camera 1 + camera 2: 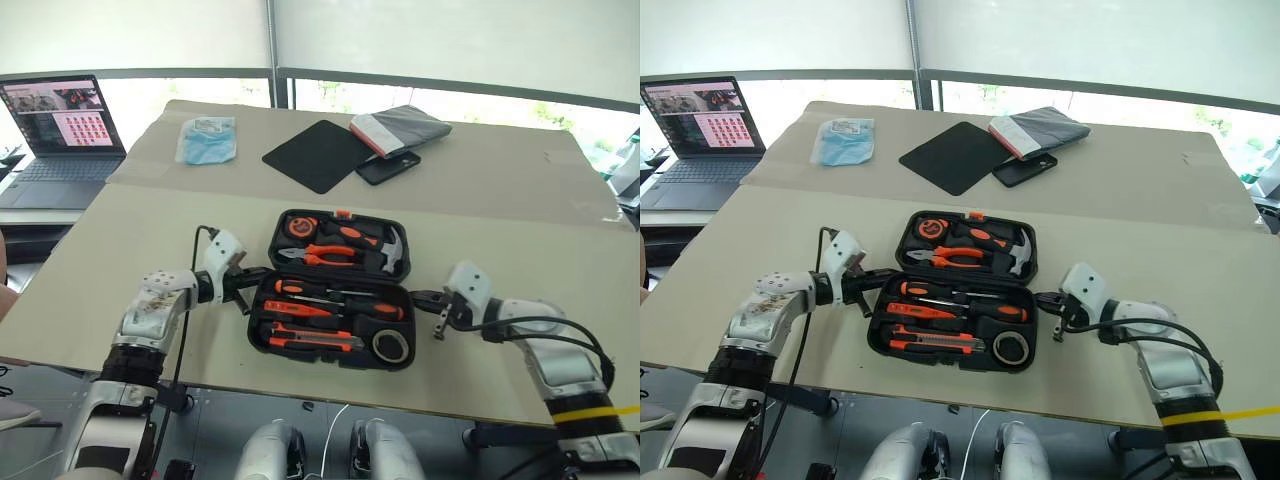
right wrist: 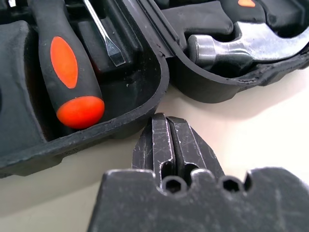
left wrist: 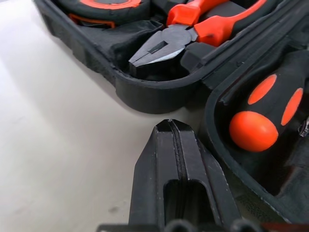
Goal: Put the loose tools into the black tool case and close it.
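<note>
A pale surface (image 1: 120,240) runs under a bright window. The left gripper (image 1: 246,286), fingers pressed together and holding nothing, sits just at 9 o'clock of the black tool case (image 1: 335,290), near its hinge. The right gripper (image 1: 418,297), likewise closed and empty, sits at 3 o'clock of it. The case lies open; 3 screwdrivers (image 1: 335,303), a utility knife (image 1: 310,342) and a tape roll (image 1: 391,346) lie in its near half. At 12 o'clock beyond lies a black mat (image 1: 318,154).
</note>
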